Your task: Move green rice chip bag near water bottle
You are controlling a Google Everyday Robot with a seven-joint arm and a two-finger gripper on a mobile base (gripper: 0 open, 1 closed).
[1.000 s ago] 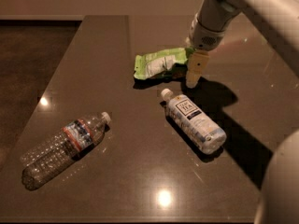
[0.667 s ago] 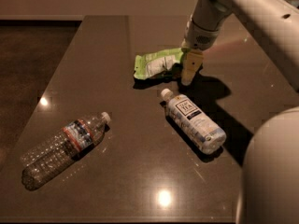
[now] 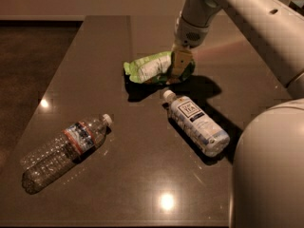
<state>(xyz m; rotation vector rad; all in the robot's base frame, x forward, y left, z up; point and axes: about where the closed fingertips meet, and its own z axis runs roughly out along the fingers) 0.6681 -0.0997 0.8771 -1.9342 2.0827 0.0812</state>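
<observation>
The green rice chip bag (image 3: 149, 69) is bunched up at the back middle of the dark table (image 3: 142, 175), with a dark shadow under its left end. My gripper (image 3: 181, 64) comes down from the upper right and is closing on the bag's right end, with green showing on both sides of the tan fingers (image 3: 178, 61). The water bottle (image 3: 66, 148), clear and ribbed with a white cap and a red-and-blue band, lies on its side at the front left, far from the bag.
A shorter bottle with a white-and-dark-blue label (image 3: 197, 122) lies on its side just in front of the bag and gripper. My arm (image 3: 247, 18) crosses the upper right and my body (image 3: 268, 175) fills the lower right. The table's left edge borders dark floor (image 3: 28, 56).
The gripper has moved left and down from beside the bag's right end onto it and is closing. The bag has bunched up and shifted slightly left. Both bottles have stayed put.
</observation>
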